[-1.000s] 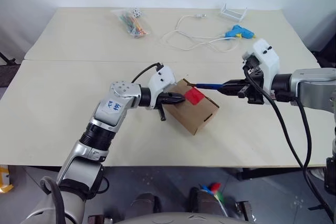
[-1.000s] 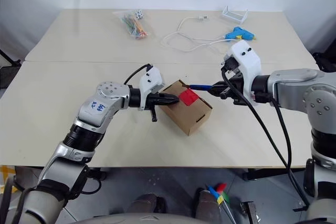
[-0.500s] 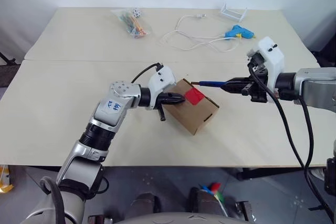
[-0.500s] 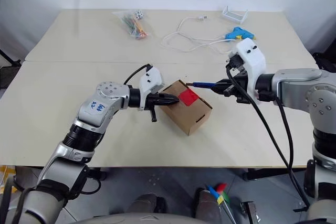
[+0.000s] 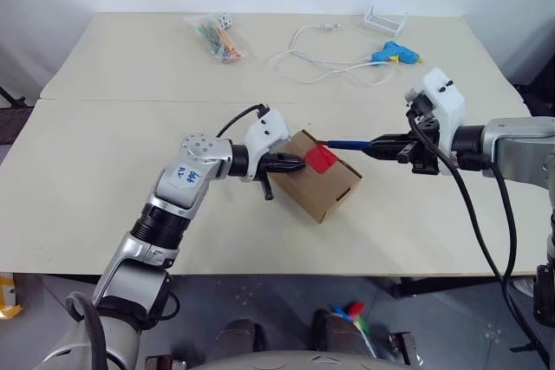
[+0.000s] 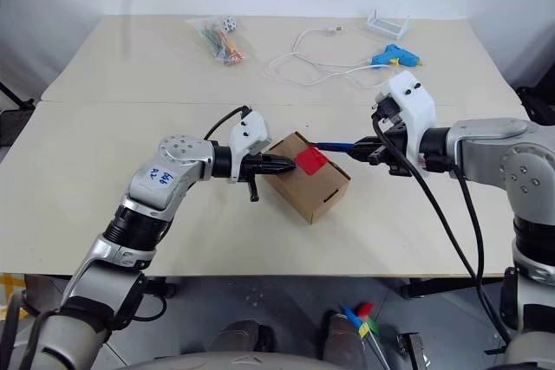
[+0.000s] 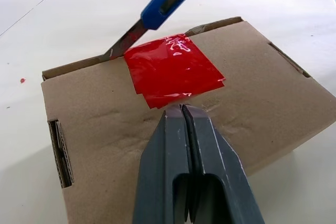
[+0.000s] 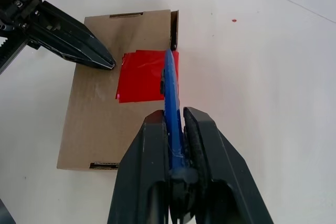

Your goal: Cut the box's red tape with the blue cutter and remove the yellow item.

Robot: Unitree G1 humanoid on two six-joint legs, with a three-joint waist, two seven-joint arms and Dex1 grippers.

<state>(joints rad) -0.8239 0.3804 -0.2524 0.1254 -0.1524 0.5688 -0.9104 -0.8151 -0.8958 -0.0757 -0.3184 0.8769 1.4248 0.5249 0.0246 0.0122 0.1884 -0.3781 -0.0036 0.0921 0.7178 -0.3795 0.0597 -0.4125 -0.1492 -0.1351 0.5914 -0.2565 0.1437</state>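
You've got the desk [image 5: 104, 171] as the biggest thing here, pale wood, w/ a seam running across it just behind the box.

The box [image 5: 323, 186] sits near the desk's middle, brown cardboard, turned at an angle, flaps down. Use it as your landmark.

Left hand [image 5: 299, 162] is at the box's left end, fingers pressed together w/ nothing between them, tips touching the lid right beside the red tape. In the left wrist view the two fingers [image 7: 173, 150] lie flat against each other, their point at the tape's near edge.

Right hand [image 5: 375, 145] is to the right of the box, off its far corner, fingers clamped on the blue cutter's handle. Right wrist view shows the handle wedged between both fingers.

Behind the box & to its right: a light-blue glue gun [image 5: 395, 53] w/ a white cord [image 5: 312, 65] looping back toward the box. Behind the box & to its left: a clear bag of colourful bits [image 5: 218, 37].

Blue cutter [image 5: 347, 139] reaches from the right hand to the box's far edge. Its metal blade tip is at the lid seam, at the tape's far edge.

Red tape [image 5: 322, 158] is on the box's lid by the far edge, a shiny, slightly crinkled square, betw. the two hands.
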